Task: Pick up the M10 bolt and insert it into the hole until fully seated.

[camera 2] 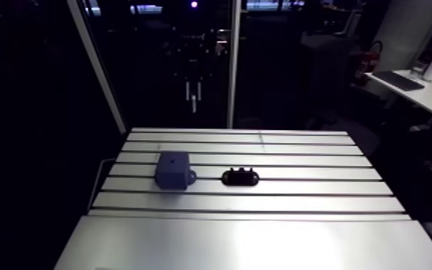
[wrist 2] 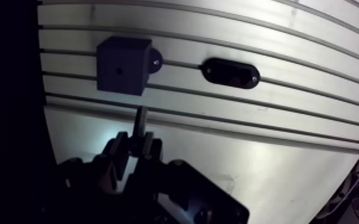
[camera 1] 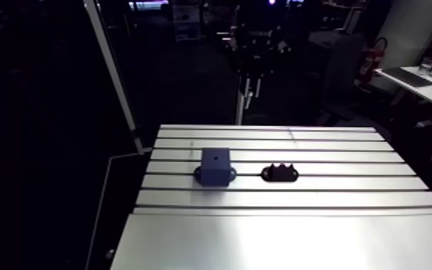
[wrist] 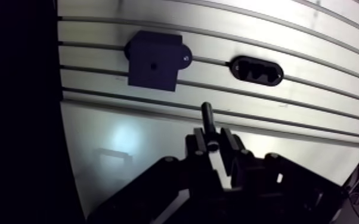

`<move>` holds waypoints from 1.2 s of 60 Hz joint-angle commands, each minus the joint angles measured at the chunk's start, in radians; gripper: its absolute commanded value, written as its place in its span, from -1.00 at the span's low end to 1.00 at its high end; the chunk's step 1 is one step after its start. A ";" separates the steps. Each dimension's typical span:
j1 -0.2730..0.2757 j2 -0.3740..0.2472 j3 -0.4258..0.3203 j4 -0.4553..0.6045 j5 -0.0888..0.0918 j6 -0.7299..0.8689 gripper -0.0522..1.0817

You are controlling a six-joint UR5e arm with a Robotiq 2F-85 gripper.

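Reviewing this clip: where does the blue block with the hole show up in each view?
Arm view: the blue block stands on the left part of the slotted table, just left of the black holder.
Wrist view: the blue block lies ahead of the gripper, which grips the bolt.
Shared landmark: the black holder, beside the block in both views.
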 commanded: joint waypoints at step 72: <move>0.149 0.207 -0.143 0.112 -0.028 0.008 0.99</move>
